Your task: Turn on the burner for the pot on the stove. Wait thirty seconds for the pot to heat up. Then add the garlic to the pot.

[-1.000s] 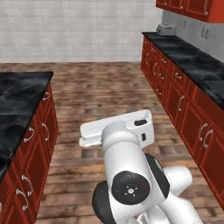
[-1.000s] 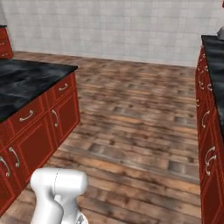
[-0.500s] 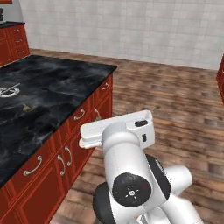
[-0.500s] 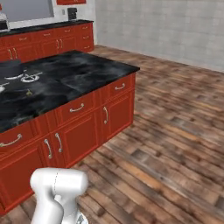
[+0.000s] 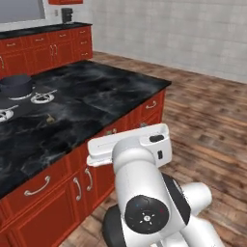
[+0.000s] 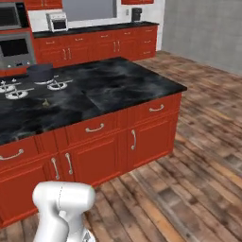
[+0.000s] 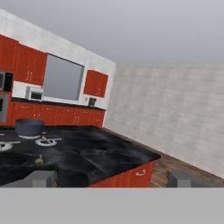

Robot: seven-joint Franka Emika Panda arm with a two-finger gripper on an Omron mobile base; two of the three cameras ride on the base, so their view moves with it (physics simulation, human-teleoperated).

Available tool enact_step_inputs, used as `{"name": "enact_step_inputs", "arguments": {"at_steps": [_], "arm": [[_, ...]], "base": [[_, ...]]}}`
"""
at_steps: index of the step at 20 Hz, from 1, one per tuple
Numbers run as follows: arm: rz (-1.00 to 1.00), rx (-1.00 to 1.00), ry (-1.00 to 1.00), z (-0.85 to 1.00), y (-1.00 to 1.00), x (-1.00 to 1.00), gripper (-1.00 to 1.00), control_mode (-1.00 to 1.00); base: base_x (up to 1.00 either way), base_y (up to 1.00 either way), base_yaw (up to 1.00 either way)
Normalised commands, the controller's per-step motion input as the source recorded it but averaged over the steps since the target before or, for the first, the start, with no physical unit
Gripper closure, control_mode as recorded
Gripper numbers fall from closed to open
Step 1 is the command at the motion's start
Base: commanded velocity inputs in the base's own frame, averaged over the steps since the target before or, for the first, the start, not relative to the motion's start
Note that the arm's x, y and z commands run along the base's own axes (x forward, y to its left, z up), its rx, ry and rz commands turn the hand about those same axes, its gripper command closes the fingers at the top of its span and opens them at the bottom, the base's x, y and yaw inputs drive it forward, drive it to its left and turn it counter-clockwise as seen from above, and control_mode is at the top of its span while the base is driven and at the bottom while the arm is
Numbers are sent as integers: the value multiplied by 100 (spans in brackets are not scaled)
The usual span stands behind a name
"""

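**Claw wide open, pot and garlic on the island table**

In the left base view, the pot sits at the far left of the black marble table, on a burner at the back of the stove. Just to its right lies a bare burner, silver ring and prongs showing. Nearer the camera and a little further right, the garlic rests on the dark surface, apart from both the pot and the burner; it is a small tan speck here and its shape is hard to make out. Red drawers and cupboard doors run along the table's front, and the white arm rises at lower right over the wooden floor.

From the right base view, the pot stands at upper left with a burner beside it, the garlic lies closer to the front edge, and a built-in oven and a toaster sit by the back wall.

In the hand view, the pot is at left, the burner to its right, the garlic below. The claw has its two fingertips far apart at the bottom edge, holding nothing.
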Motion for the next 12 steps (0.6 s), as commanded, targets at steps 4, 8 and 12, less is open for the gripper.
{"name": "enact_step_inputs", "arguments": {"at_steps": [4,8,12], "arm": [[0,0,0,0,0,0,-100,100],[0,0,0,0,0,0,-100,100],[0,0,0,0,0,0,-100,100]], "base": [[100,-54,49],[100,-34,54],[95,-19,52]]}}
